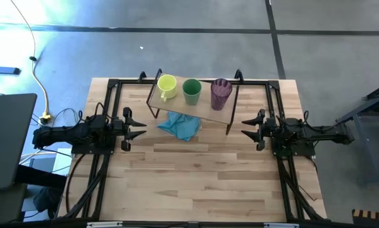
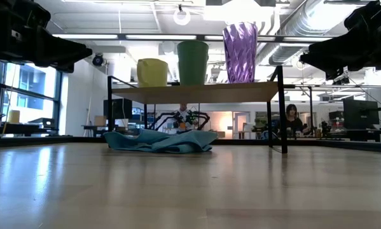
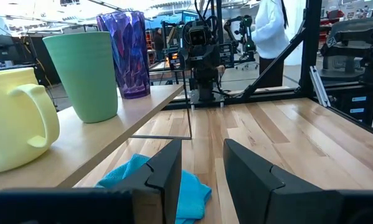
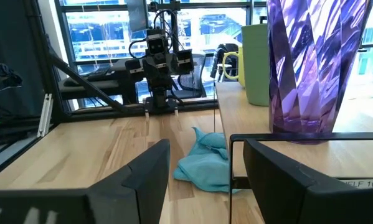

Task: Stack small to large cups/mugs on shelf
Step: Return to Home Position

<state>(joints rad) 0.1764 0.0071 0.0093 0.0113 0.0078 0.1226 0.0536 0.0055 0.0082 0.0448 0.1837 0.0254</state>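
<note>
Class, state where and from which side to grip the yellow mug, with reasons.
Probably the mug's rim, from above, with the left gripper: one finger inside, one outside the wall away from the green cup. It stands upright, mouth open, at the shelf's left end; the green cup is close on its right, and the handle faces front.

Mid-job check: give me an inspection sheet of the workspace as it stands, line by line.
Surface: wooden table carries the shelf and a cloth.
Job's things: yellow mug, green cup and purple tumbler stand upright in a row on the shelf, shortest to tallest, not nested.
Clutter: blue cloth crumpled on the table, partly under the shelf.
Pincers: left pincer and right pincer open, empty, either side of the shelf.
Cables: yellow cable on the floor beside the table.
Surroundings: person seated beyond the table.
</note>
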